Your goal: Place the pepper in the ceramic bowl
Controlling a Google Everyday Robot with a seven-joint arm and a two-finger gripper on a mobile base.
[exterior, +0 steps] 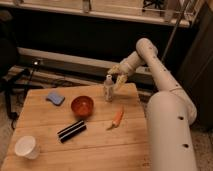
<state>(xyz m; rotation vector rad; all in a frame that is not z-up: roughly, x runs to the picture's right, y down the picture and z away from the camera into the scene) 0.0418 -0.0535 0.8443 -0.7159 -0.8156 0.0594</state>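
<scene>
The pepper (pixel 117 118), slim and orange-red, lies on the wooden table (pixel 100 150) right of centre. The ceramic bowl (pixel 82 105), round and reddish-brown, sits to its left, a short gap away. My gripper (pixel 115 79) hangs above the table's far edge, behind and above the pepper, with its pale fingers spread open and nothing between them. It is just right of a small clear bottle (pixel 108 88). My white arm (pixel 165 100) comes in from the right.
A black rectangular bar (pixel 71 130) lies in front of the bowl. A white cup (pixel 26 146) stands at the near left corner. A blue sponge (pixel 55 97) rests at the far left. Dark chair parts stand left of the table.
</scene>
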